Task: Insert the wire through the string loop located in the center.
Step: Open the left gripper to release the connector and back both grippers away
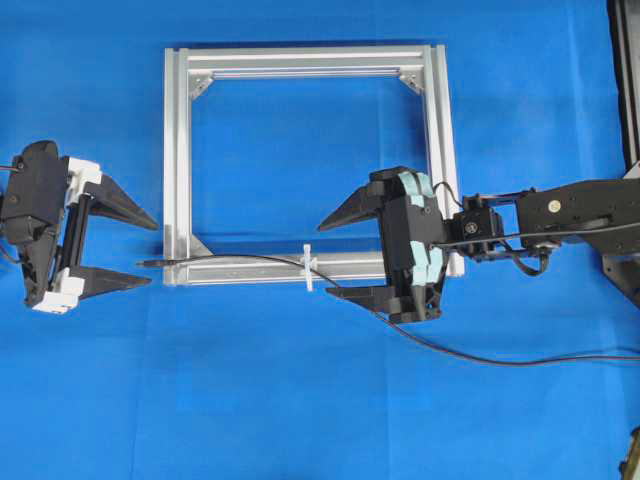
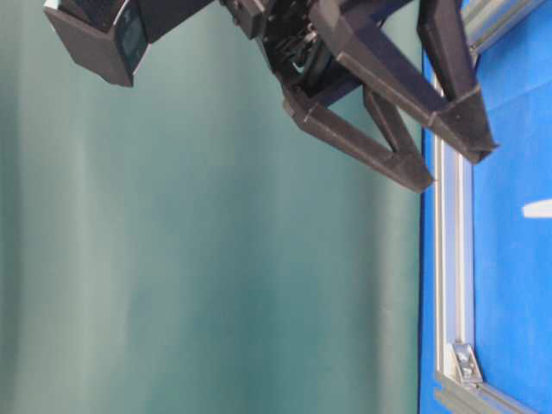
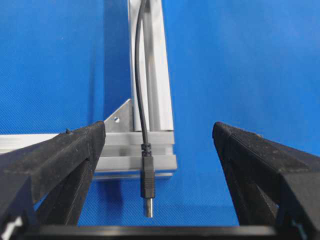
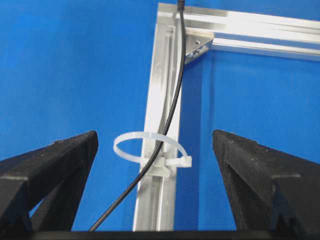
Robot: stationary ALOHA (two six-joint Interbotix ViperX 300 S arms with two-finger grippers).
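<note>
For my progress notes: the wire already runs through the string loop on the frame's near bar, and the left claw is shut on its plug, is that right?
Not quite. The left claw is open; the left wrist view shows the plug lying free between its fingers. The wire does run through the string loop on the frame.

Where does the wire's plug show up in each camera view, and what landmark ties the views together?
Overhead: the plug lies at the frame's lower-left corner, just right of the left hand.
Table-level: not in view.
Left wrist: bottom centre, tip toward the camera, between the open fingers.
Right wrist: only its end, top edge.
Shared landmark: the aluminium frame.
</note>
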